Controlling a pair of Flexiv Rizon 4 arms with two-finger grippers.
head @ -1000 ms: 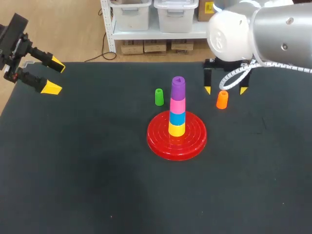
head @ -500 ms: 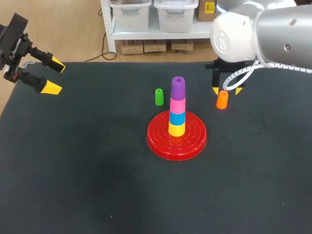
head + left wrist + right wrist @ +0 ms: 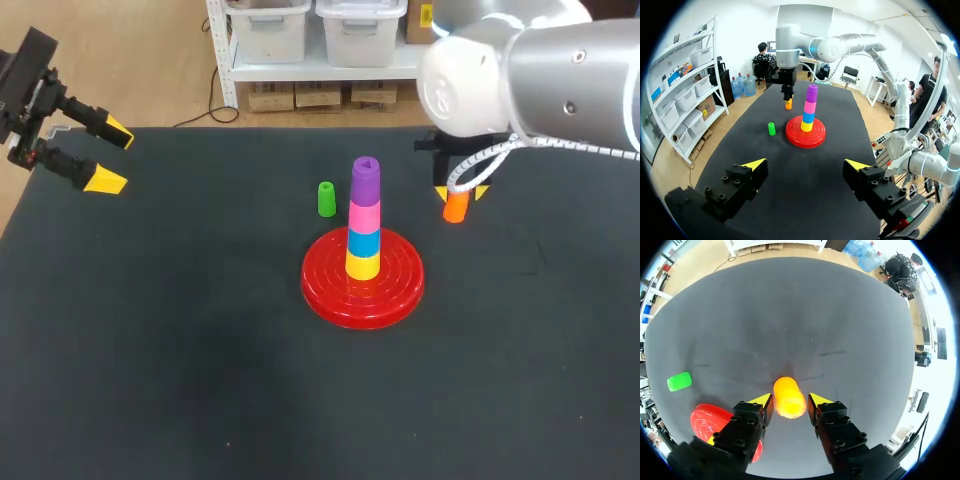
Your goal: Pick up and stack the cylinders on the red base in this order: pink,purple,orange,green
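Right wrist view hints at the main risk: if one finger meets the orange cylinder (image 3: 789, 397) first, it could tip or skid away, and a loose hold might later drop it against the purple-topped stack (image 3: 365, 215) on the red base (image 3: 330, 292). The cylinder stands between the right gripper (image 3: 790, 400)'s narrowed fingers, slim gaps either side, at 2 o'clock from the base. The left gripper (image 3: 110, 156) hangs wide and empty at the table (image 3: 200, 350)'s 10 o'clock corner.
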